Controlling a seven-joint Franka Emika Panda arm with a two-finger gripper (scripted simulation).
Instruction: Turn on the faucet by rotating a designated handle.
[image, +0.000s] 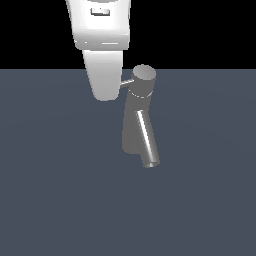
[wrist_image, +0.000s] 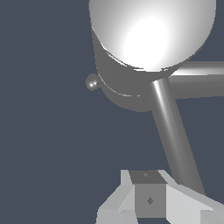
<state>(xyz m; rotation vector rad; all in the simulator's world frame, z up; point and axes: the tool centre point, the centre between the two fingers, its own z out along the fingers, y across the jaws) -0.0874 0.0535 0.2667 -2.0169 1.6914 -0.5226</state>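
Faucet (image: 136, 120) is set upright on a plain slate-blue floor (image: 50, 200) under a black backdrop (image: 200, 30), its thin handle (image: 127, 82) partly hidden behind the white gripper (image: 106, 92), whose finger state cannot be told.

floor (image: 50, 200): flat slate-blue | backdrop (image: 200, 30): plain black

No real room here, this is a bare simulator stage: a flat, featureless slate-blue worktop (image: 50, 200) running to a pure black backdrop (image: 200, 30), and smooth, untextured rendered shapes like the grey faucet (image: 137, 115) standing alone.
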